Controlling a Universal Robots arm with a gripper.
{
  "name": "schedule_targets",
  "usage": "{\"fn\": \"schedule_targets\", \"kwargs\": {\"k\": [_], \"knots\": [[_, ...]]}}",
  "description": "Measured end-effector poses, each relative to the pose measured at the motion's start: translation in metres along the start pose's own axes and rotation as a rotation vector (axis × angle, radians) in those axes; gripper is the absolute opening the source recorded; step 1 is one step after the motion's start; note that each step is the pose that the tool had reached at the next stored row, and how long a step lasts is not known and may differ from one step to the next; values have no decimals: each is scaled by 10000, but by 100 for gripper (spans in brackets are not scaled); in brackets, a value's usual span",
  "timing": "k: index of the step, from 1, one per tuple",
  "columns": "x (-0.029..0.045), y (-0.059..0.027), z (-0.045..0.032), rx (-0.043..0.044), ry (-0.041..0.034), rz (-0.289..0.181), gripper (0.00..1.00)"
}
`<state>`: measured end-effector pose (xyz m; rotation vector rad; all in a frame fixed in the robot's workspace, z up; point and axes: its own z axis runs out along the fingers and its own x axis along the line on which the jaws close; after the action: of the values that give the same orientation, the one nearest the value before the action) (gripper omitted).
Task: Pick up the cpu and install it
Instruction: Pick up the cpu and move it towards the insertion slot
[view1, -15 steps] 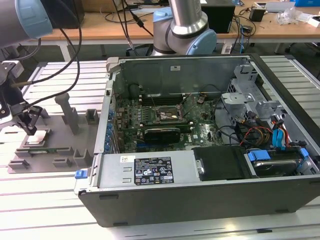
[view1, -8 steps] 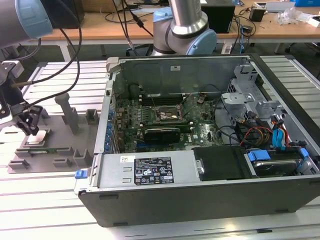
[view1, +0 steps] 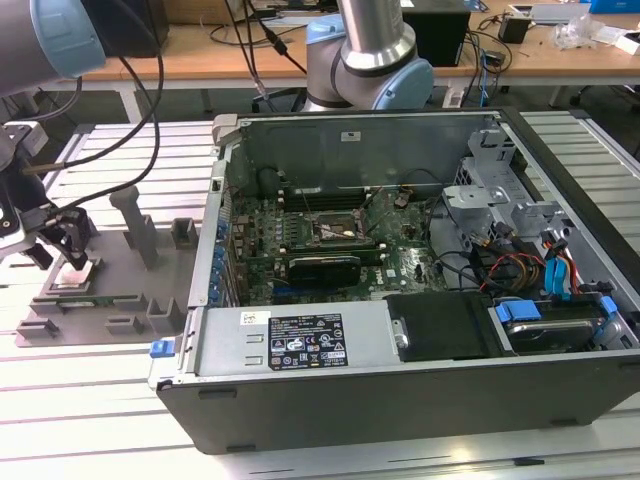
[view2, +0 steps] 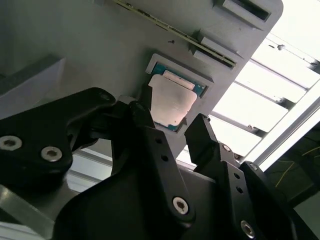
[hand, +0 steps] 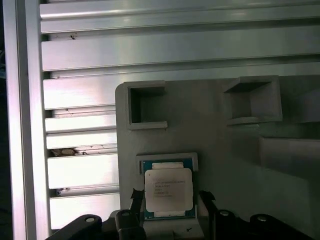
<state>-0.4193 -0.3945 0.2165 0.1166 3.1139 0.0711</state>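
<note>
Hand (view2: 172, 112): black, spread | cpu (hand: 168, 189): flat silvery square | fixture (hand: 210, 135): matte grey

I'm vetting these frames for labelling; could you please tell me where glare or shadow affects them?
Second wrist view: glare washes the chip pale, and the table slats blow out white. First wrist view: chip evenly lit, shadows in the tray pockets. Exterior view: the computer case inside is shaded.
</note>
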Motion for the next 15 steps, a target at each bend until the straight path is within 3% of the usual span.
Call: {"fn": "schedule_targets", "kwargs": {"k": [5,15], "knots": [[2,-4,77,4,9,-1,55],[3,-3,109,16,10,-1,55]]}}
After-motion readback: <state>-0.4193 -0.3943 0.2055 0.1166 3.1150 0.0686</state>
